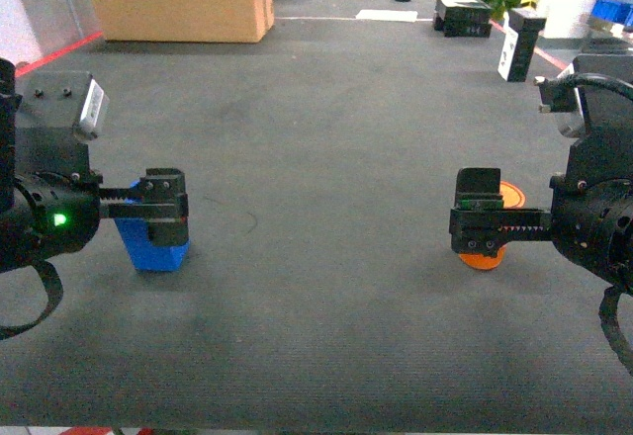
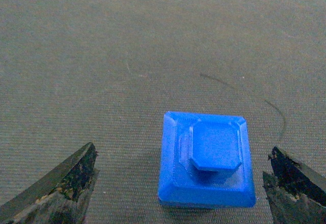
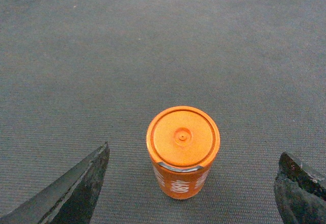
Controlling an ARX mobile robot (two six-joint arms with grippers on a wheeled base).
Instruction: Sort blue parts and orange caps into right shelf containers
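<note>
Both grippers are hovering wide open and holding nothing, the left gripper (image 2: 181, 188) straddling a square blue plastic part (image 2: 206, 160) and the right gripper (image 3: 191, 188) an upright orange cylindrical cap (image 3: 183, 150) on the dark grey mat (image 1: 326, 158).

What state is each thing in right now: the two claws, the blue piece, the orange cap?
left gripper: open, fingers either side of the blue part, not touching it
right gripper: open, fingers either side of the orange cap, apart from it
blue part: resting on the grey mat, ungrasped
orange cap: upright on the mat, ungrasped
</note>
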